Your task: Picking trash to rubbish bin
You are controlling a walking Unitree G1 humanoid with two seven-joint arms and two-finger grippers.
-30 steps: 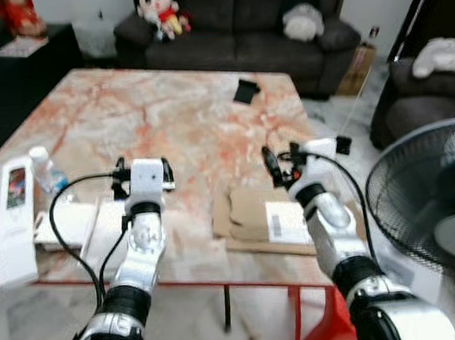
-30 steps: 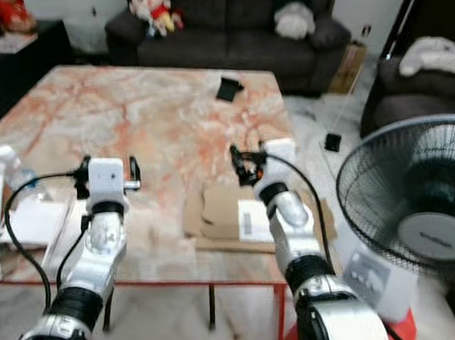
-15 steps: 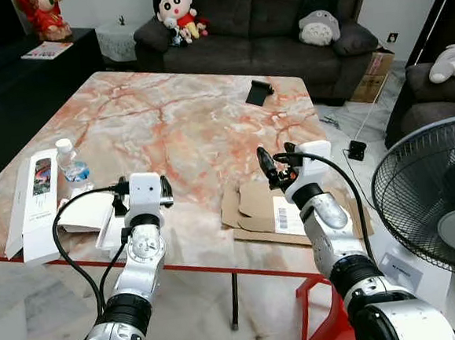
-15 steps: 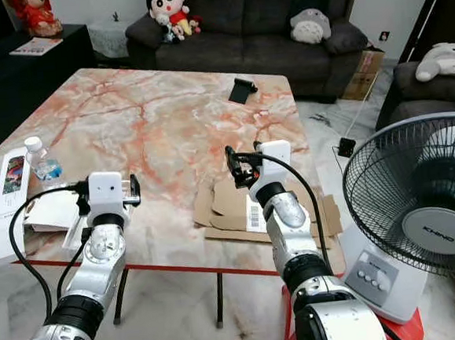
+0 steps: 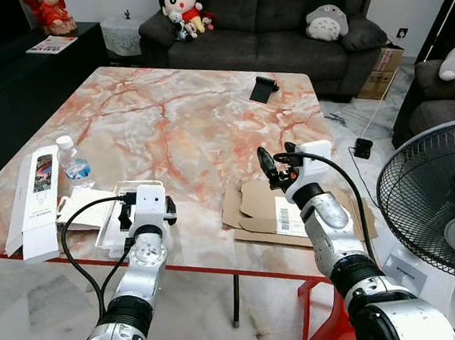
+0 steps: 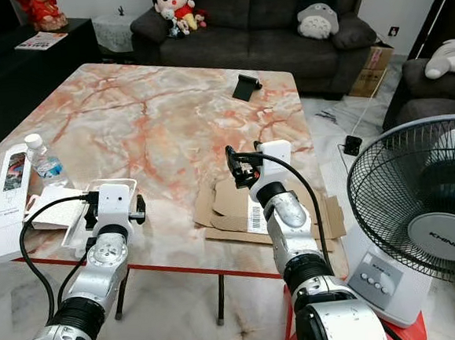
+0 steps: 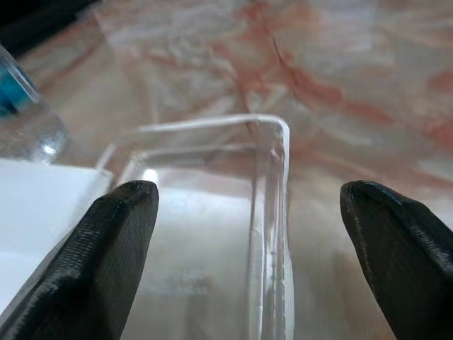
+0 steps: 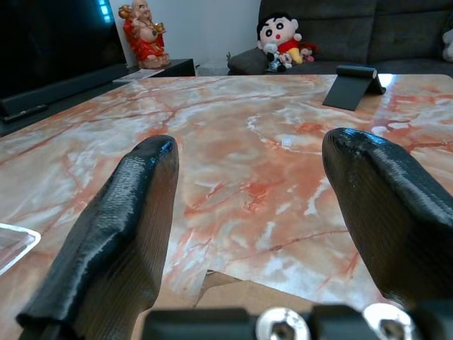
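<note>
Our left gripper (image 7: 248,227) hangs wide open over a clear tray (image 7: 272,184). Our right gripper (image 8: 244,212) is open above cardboard (image 5: 254,203). Its white label (image 5: 288,215) is too small to read.

- A home living room: a dark sofa (image 5: 279,24) with cartoon plush toys (image 5: 185,8) stands behind a marble-patterned table (image 5: 168,119).
- A standing fan (image 6: 429,225) sits on a red stool.
- A red figurine (image 8: 145,32) tops a low black cabinet (image 5: 16,84).
</note>
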